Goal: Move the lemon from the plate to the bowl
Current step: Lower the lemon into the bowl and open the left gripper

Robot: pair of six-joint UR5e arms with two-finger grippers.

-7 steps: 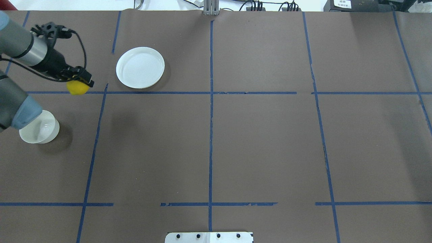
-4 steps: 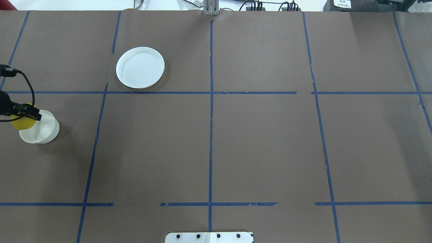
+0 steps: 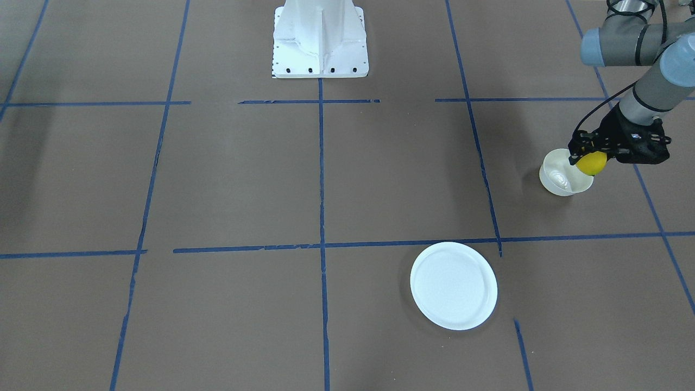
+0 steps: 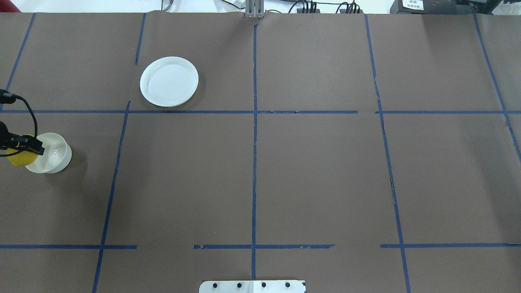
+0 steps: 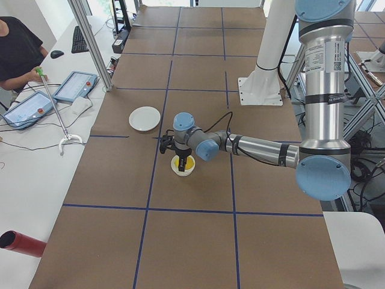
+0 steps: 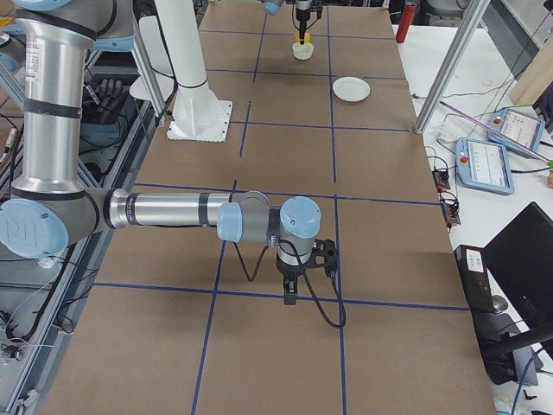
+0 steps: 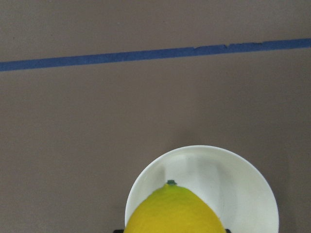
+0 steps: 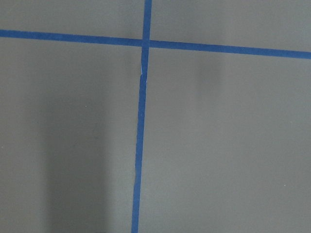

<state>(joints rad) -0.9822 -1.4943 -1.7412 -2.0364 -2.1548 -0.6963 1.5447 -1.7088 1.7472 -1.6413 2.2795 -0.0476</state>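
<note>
My left gripper (image 3: 588, 156) is shut on the yellow lemon (image 3: 592, 163) and holds it just above the outer rim of the small off-white bowl (image 3: 562, 176). In the overhead view the lemon (image 4: 17, 158) overlaps the left edge of the bowl (image 4: 53, 154). The left wrist view shows the lemon (image 7: 172, 211) with its green tip over the bowl (image 7: 238, 184). The flat white plate (image 4: 169, 81) is empty, further out on the table. My right gripper (image 6: 291, 292) hangs low over bare table far from these; I cannot tell whether it is open or shut.
Brown paper with blue tape lines covers the table. The white robot base (image 3: 320, 38) stands at the table's middle edge. An operator (image 5: 18, 54) sits at a side desk with tablets, off the table.
My left gripper carried the lemon from beside the plate back toward the robot to the bowl, and now holds it at the bowl's outer rim. The plate and bowl have not moved.
</note>
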